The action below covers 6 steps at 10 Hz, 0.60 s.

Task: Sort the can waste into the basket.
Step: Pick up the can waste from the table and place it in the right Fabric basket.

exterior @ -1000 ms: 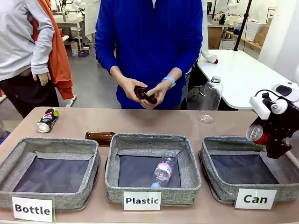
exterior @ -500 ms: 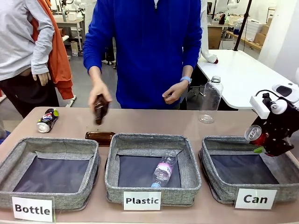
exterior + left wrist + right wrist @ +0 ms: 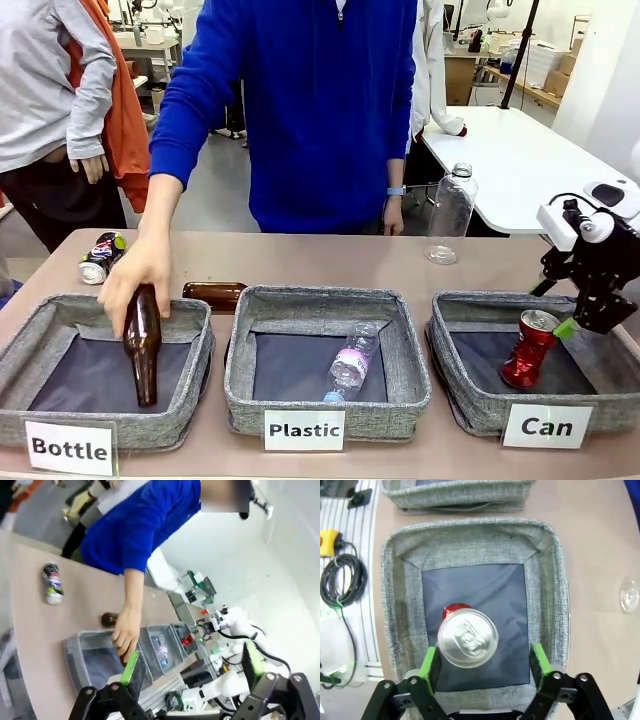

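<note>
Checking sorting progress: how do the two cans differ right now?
The red can stands tilted inside the Can basket; the dark can lies on the table, outside every basket. The red can bears white print; the dark can bears coloured print. Both are drink cans.

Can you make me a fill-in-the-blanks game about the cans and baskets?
1. The red can stands in the right basket, whose card says ____.
2. A hand holds a brown bottle in the left basket, whose card says ____.
3. Above the red can, the fingers of the right gripper are ____, not shut.

Missing words: Can; Bottle; open.
</note>
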Each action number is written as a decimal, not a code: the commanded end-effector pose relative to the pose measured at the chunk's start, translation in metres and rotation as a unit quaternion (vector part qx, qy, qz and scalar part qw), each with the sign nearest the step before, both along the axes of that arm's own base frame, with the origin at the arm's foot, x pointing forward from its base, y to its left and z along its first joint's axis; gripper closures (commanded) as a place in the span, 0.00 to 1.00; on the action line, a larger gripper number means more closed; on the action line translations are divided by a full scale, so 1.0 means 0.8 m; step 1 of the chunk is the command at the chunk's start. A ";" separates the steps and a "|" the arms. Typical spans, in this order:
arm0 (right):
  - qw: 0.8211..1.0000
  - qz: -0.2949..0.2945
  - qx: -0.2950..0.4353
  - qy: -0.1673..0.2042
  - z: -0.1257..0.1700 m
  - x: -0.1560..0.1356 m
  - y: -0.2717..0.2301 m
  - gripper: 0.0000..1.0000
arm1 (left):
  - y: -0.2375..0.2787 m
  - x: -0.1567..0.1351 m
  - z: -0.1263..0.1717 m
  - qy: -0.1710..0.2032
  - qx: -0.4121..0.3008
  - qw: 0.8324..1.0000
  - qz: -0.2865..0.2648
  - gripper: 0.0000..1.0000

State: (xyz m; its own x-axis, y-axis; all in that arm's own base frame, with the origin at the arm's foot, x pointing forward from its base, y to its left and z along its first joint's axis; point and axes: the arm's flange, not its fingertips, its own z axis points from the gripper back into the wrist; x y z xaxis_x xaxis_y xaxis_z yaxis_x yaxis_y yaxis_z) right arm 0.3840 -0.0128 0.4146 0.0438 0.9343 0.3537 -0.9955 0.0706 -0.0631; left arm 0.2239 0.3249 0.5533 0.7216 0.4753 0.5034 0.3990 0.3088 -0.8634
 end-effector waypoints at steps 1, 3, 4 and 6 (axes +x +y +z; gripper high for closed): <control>1.000 -0.010 0.011 0.005 0.002 0.016 0.004 0.00 | 0.068 -0.005 -0.002 -0.021 -0.022 0.999 0.035 0.00; 1.000 -0.013 0.028 0.007 0.002 0.025 0.005 0.00 | 0.090 -0.017 -0.002 -0.035 -0.035 0.996 0.072 0.00; 0.999 -0.019 0.045 0.011 0.005 0.030 0.003 0.00 | 0.091 -0.015 -0.003 -0.033 -0.045 0.996 0.075 0.00; 0.997 -0.032 0.066 0.023 0.006 0.036 -0.001 0.00 | 0.076 -0.009 -0.005 -0.030 -0.036 0.997 0.064 0.00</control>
State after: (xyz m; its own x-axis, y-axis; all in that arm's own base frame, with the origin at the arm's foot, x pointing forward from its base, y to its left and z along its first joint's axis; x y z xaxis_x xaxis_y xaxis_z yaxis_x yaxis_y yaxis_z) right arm 0.4066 -0.0136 0.4182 0.0993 0.8974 0.4298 -0.9922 0.1220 -0.0255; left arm 0.2170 0.3945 0.5444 0.6262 0.6092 0.4865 0.3896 0.2960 -0.8721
